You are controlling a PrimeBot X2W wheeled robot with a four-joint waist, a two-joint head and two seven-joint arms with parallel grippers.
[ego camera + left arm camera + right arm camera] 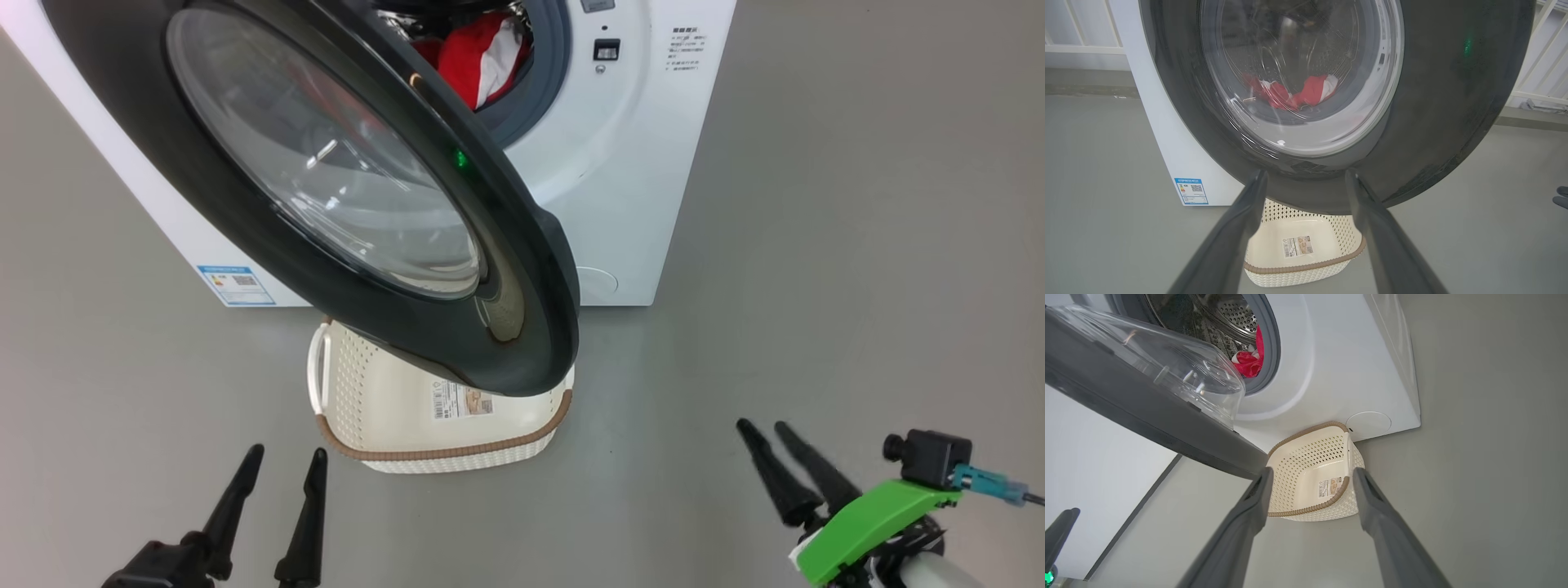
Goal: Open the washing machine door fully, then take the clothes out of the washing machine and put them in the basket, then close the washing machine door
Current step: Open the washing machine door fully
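The fingers of the left gripper are spread apart with nothing held between them; those of the right gripper are likewise released and empty; both are kept well clear of the washing machine. The washing machine door is swung partly out from the machine, its free edge pointed away from the front panel and hung over the basket. The basket is set upright on the floor just before the machine, mouth upward. The red and white clothes are left inside the machine. A blue sticker with a QR code, a barcode label in the basket and small print on the machine are seen; none can be read. Through the left wrist view the clothes are seen behind the door glass; in the right wrist view the perforated steel drum and the glass bowl, bulged toward the machine, are shown.
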